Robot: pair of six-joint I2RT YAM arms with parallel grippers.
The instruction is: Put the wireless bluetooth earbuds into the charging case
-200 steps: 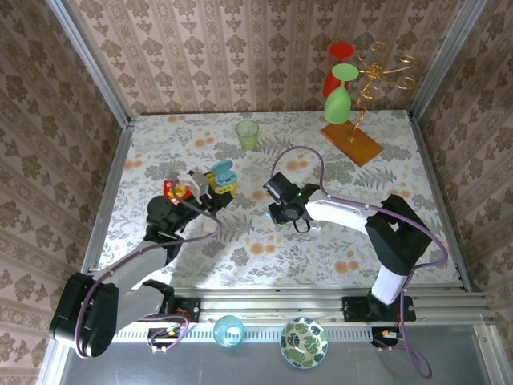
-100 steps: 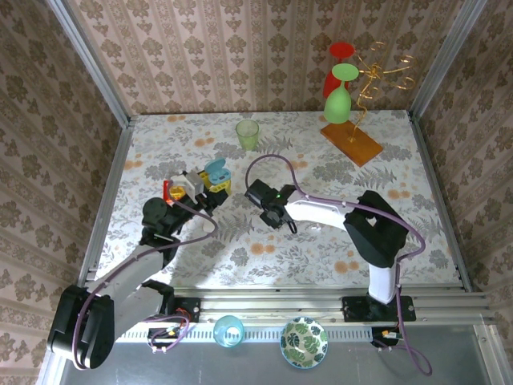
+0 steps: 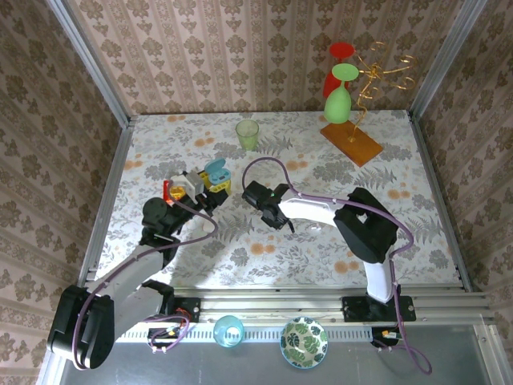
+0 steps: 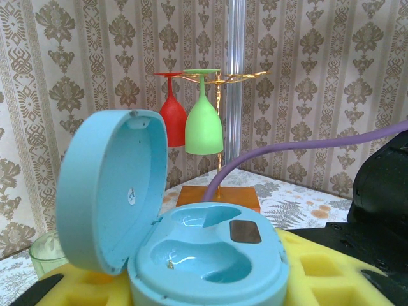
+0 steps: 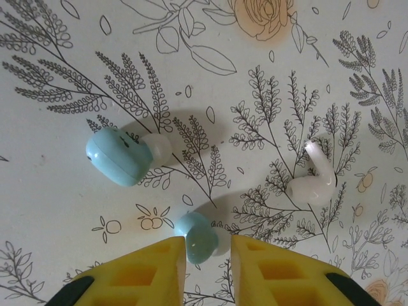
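Top external view: the right arm is sliding toward 9 o'clock, closer to the charging case (image 3: 217, 169) than a second ago. Now the right claw (image 5: 208, 255) is hanging partly open over the desk (image 5: 51, 210), with the small blue earbud (image 5: 199, 237) sitting between its yellow fingers, not squeezed yet. The bigger blue earbud (image 5: 121, 156) is lying at 10 o'clock from it and the white piece (image 5: 312, 182) at 2 o'clock. The left claw (image 3: 213, 182) is gripping the open case, so a grab is probably coming next

A small green cup (image 3: 248, 134) stands upright near the table's (image 3: 417, 200) far edge. At the far right, a gold wire stand (image 3: 373, 72) on a wooden base (image 3: 352, 143) carries a red glass (image 3: 337, 68) and a green glass (image 3: 340, 98), hung upside down side by side. A blue cup (image 3: 228, 330) and a leaf-patterned bowl (image 3: 304, 342) sit below the near rail
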